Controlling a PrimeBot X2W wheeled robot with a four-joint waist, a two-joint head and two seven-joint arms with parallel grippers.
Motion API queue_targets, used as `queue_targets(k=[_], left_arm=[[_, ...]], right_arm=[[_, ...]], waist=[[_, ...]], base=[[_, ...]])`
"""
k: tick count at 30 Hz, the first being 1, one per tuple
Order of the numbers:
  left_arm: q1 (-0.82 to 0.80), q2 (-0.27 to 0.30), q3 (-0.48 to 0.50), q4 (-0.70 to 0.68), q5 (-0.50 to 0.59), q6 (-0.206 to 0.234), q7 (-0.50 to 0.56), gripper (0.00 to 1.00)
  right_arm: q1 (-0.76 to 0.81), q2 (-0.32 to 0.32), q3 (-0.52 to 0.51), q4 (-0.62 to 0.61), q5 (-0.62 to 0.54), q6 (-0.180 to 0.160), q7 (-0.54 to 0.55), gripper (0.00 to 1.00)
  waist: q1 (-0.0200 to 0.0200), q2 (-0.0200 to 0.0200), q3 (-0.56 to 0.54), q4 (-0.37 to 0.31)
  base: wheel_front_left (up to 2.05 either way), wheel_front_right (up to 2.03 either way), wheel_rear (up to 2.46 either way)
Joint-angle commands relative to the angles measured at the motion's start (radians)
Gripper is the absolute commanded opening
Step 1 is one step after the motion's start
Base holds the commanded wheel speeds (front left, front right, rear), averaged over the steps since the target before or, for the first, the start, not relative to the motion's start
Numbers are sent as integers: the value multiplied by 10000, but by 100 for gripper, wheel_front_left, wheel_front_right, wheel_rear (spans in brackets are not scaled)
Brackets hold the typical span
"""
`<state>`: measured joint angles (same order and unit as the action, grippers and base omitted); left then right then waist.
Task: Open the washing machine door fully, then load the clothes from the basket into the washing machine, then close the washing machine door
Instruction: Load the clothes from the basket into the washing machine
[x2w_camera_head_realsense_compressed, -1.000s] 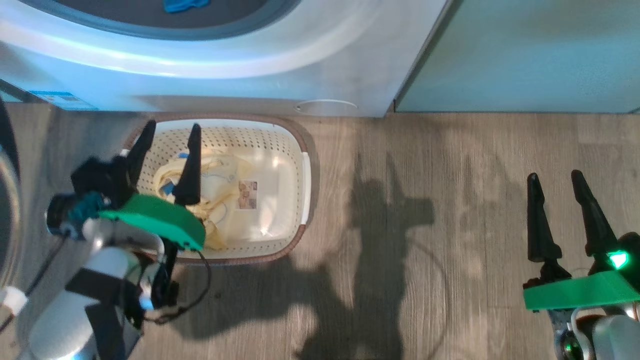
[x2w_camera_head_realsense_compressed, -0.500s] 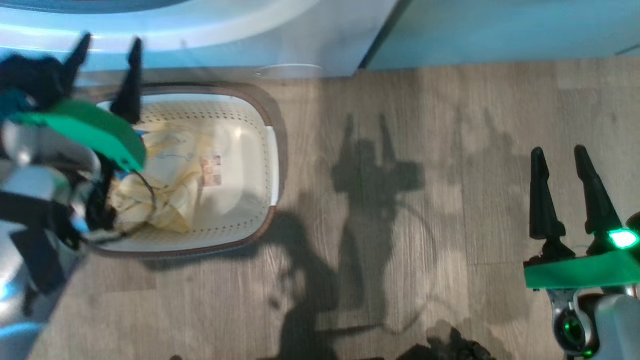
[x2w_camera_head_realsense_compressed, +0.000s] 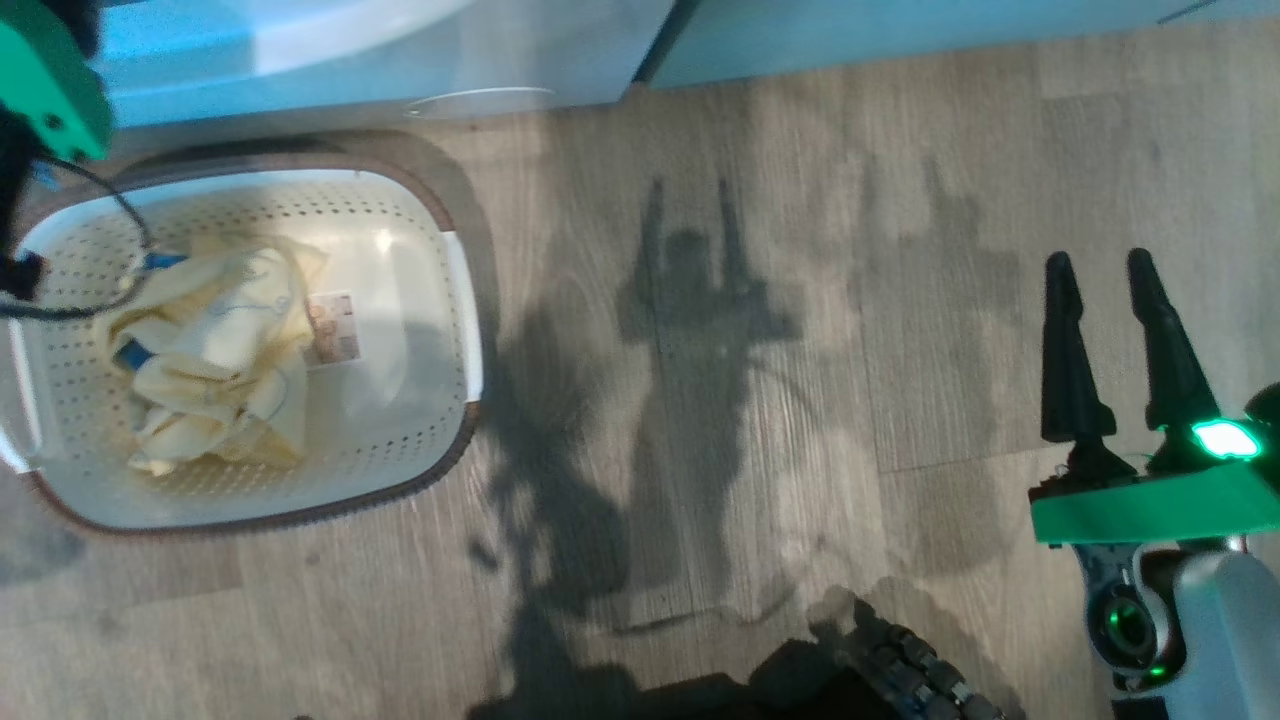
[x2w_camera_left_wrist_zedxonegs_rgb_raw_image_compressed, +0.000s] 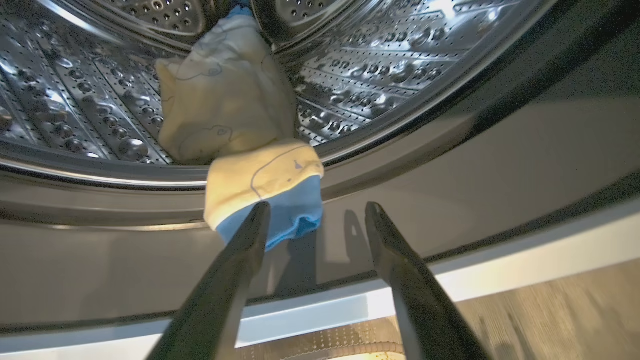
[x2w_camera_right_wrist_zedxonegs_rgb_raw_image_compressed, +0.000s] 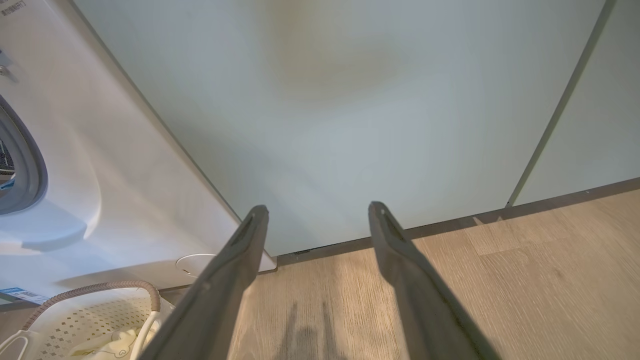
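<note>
Clothes (x2w_camera_left_wrist_zedxonegs_rgb_raw_image_compressed: 260, 175) hang (over the drum lip (x2w_camera_left_wrist_zedxonegs_rgb_raw_image_compressed: 100, 172)) before left claw (x2w_camera_left_wrist_zedxonegs_rgb_raw_image_compressed: 317, 206).

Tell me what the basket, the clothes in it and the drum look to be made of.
Basket: moulded plastic, glossy cream, judging by its even punched holes and the glare on its base; the brown rim looks woven or rope-like, unclear. Clothes: soft matte fabric, possibly cotton; it folds and crumples loosely. Drum: polished steel by the look; mirror-bright, embossed and perforated.
</note>
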<state>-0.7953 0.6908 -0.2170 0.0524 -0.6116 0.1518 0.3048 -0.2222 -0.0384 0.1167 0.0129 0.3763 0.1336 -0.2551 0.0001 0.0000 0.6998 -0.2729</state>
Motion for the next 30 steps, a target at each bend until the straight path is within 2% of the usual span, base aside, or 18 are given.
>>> queue_targets(k=[1,9,18,20,22,23,30], left_arm=[[-559,768,483,-37,-42,-98,396,100],[-1589,1293,405,917,-278,-270,1759,100],[-2138,1564,296,1538,-463,-427,2574,98],[-2211,1594,278,1607,-482,-435,2664,62],[-2267,1635,232,1656,-487,-489,2741,14],[-2295,1641,217,1675,-528,-534,2796,0],[-2486,1653,186,1459,-434,-542,2589,0]], right_arm=[[-27,-118,301,-232,179,-29,-67,100],[-194,-118,537,-118,634,-29,-67,100],[-274,-118,671,-96,894,-29,-67,100],[-287,-118,674,-96,912,-29,-67,100],[-298,-118,669,-104,924,-29,-67,100],[-301,-118,663,-110,930,-29,-67,100],[-338,-118,633,-111,942,-29,-67,100]], waist=[[-1,0,151,-235],[-1,0,353,-693],[-1,0,478,-970],[-1,0,501,-1006],[-1,0,525,-1029],[-1,0,537,-1034],[-1,0,580,-983]], base=[[0,0,0],[0,0,0],[0,0,0],[0,0,0],[0,0,0],[0,0,0],[0,0,0]])
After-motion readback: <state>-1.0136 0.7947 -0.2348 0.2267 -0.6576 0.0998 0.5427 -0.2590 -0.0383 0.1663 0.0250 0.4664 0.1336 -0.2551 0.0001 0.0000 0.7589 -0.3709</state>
